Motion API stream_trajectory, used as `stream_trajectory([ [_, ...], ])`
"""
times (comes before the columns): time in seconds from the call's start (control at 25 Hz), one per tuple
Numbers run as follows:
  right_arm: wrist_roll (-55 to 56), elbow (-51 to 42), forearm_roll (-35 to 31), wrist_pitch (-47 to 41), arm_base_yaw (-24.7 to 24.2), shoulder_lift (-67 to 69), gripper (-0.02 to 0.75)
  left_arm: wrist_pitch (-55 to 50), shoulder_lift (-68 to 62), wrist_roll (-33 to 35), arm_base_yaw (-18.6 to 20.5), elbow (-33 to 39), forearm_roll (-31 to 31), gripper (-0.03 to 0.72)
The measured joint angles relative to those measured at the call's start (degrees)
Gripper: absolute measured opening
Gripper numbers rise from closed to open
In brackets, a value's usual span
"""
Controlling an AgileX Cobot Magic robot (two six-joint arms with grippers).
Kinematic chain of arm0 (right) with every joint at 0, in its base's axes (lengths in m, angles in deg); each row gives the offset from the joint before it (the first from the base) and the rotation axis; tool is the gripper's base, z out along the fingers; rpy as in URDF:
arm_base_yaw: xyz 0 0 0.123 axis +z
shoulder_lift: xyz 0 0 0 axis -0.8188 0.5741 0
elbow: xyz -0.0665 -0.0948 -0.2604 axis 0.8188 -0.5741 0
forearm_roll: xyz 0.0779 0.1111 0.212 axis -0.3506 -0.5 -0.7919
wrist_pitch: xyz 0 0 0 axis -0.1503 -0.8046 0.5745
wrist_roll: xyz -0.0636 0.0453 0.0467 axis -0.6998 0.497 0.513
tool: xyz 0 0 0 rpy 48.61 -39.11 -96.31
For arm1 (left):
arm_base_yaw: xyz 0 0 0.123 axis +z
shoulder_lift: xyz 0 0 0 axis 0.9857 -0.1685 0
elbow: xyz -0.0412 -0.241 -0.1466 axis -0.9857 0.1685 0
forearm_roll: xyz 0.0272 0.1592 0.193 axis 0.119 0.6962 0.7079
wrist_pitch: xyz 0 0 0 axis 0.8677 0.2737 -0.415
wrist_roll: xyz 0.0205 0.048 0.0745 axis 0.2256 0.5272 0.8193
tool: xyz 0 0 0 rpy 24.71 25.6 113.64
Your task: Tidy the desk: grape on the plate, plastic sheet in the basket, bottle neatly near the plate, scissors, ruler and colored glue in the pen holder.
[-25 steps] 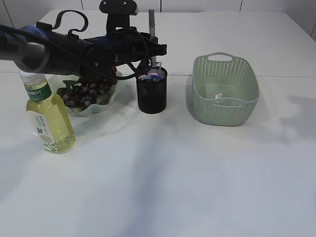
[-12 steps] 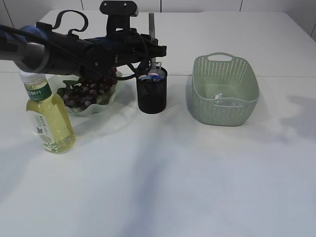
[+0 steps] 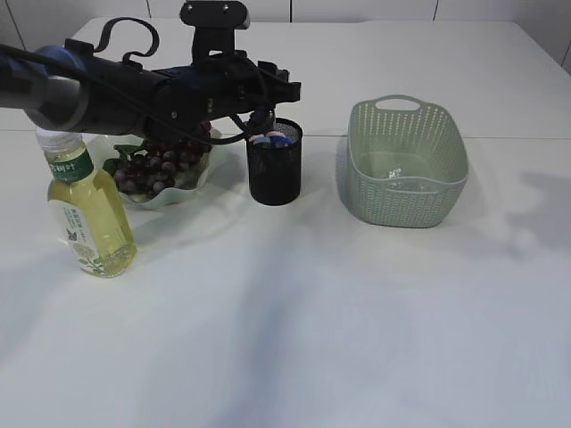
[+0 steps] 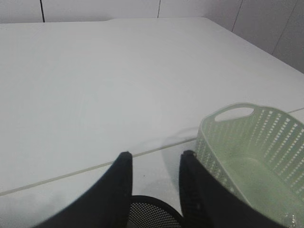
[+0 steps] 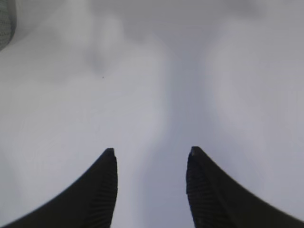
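Note:
My left gripper (image 3: 282, 92) hangs open and empty just above the black mesh pen holder (image 3: 275, 168). Small blue and white items (image 3: 270, 139) show at the holder's mouth; I cannot tell the scissors, ruler and glue apart. In the left wrist view the open gripper (image 4: 156, 154) frames bare table, with the holder's rim (image 4: 154, 213) below it. Dark grapes (image 3: 150, 168) lie on the pale green plate (image 3: 198, 184). The bottle (image 3: 86, 214) of yellow drink stands upright left of the plate. A clear sheet (image 3: 395, 176) lies in the green basket (image 3: 406, 201). My right gripper (image 5: 151, 152) is open over bare table.
The left arm (image 3: 116, 94) stretches across above the plate and the bottle's cap. The basket's wall (image 4: 247, 152) is close on the right of the left gripper. A basket corner (image 5: 4, 23) shows at the top left of the right wrist view.
The grey ruler that stood upright in my left gripper above the pen holder has dropped out of sight into the holder. The gripper is now open and empty.

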Motion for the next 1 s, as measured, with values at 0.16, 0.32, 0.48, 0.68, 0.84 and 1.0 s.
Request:
stream_trajectory([
  [0.16,-0.1,0.1,0.0,0.0,0.0,0.0,0.379,-4.2,2.3,0.0,0.0,0.0,0.0,0.251],
  [0.32,-0.2,2.6,0.1,0.0,0.0,0.0,0.379,-14.8,8.2,0.0,0.0,0.0,0.0,0.251],
  [0.48,-0.5,5.6,0.0,-0.1,0.0,0.0,0.379,-27.7,13.9,0.0,0.0,0.0,0.0,0.251],
  [0.68,-1.1,6.7,-0.1,-0.1,0.3,-0.6,0.379,-44.5,20.4,0.0,0.0,0.0,-0.3,0.251],
  [0.84,-1.8,6.7,1.0,-0.2,3.1,-2.5,0.379,-57.4,25.4,2.9,0.0,0.0,-4.7,0.249],
  [1.0,-2.5,6.7,2.0,-0.3,7.6,-4.9,0.379,-67.5,30.4,7.1,0.0,0.0,-10.3,0.242],
])
